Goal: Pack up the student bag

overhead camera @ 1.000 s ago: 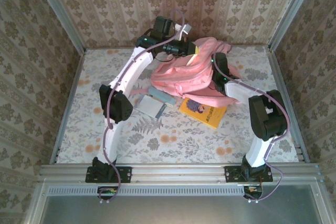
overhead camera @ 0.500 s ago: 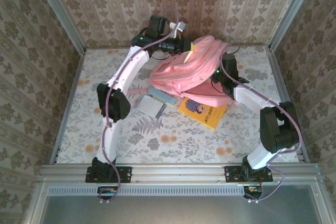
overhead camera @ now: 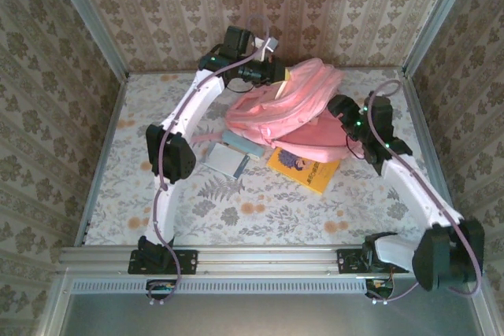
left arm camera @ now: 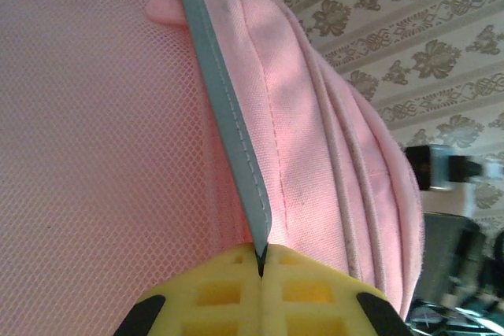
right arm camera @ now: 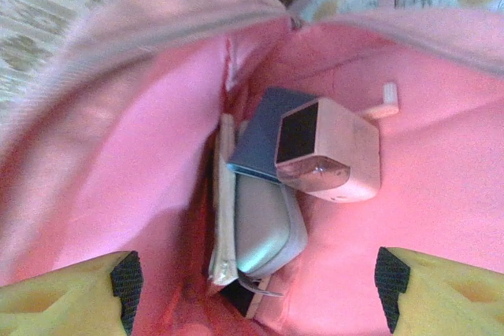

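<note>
Bag: We see the student bag, big and pink. It lies on the table near the back wall, between the two arms.

Left pincer: The left pincer is at the back end of the bag, up near the wall. From its own camera we see its two yellow pads pressed tight together. They are pinching a grey strap that runs down over the pink mesh of the bag.

Right pincer: The right pincer is at the right side of the bag and points into it. Its yellow pads stand far apart. Nothing is between them, so it is open and holds nothing.

Inside the bag: The right arm's camera looks into the open mouth of the bag. We see a pink box with a dark square face. Just beside it is a flat blue thing. Below that lies a soft grey case. We cannot tell what the thin things under the case are.

On the table: A yellow book lies flat and touches the near edge of the bag. To its left lies a flat grey thing. A small teal thing lies between that and the bag.
</note>
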You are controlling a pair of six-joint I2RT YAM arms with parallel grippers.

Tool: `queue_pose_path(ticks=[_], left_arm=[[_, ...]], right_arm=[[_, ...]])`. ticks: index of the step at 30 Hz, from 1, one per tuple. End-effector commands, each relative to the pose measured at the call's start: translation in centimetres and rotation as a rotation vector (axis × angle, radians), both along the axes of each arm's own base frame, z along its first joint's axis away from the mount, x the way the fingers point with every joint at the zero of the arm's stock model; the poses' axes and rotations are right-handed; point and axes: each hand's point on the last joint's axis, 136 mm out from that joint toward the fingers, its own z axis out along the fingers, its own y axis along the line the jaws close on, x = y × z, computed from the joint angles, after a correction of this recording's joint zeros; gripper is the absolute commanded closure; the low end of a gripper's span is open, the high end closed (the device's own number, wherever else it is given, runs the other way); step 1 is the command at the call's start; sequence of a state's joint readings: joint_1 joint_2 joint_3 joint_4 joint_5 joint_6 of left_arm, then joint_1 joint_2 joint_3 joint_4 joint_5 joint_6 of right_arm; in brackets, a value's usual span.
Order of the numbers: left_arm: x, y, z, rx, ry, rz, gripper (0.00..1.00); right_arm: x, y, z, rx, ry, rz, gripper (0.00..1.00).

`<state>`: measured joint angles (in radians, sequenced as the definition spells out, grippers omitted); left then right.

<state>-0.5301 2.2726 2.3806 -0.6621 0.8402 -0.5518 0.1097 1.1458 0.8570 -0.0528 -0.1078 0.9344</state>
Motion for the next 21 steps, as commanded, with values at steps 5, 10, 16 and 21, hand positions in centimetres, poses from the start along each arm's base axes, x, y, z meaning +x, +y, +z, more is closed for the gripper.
queue_pose_path(ticks=[5,10,16,21], left_arm=[[-0.7,3.3,2.4,0.059,-0.104,0.103,0.58],[-1.4,8.0,2.1,0.178,-0.130,0.259,0.47],[-2.2,18.5,-3.5,0.345,0.074,0.634,0.39],[-5.2,23.3,-10.1,0.378,0.412,0.857,0.34]], right_arm=[[-4.1,-0.5,1.2,-0.105,-0.015,0.040,0.18],[-5.2,0.7,0.6,-0.176,-0.007,0.127,0.18],[-5.8,4.4,-0.1,-0.265,0.044,0.286,0.19],[-6.4,6.3,-1.2,-0.322,0.092,0.335,0.21]])
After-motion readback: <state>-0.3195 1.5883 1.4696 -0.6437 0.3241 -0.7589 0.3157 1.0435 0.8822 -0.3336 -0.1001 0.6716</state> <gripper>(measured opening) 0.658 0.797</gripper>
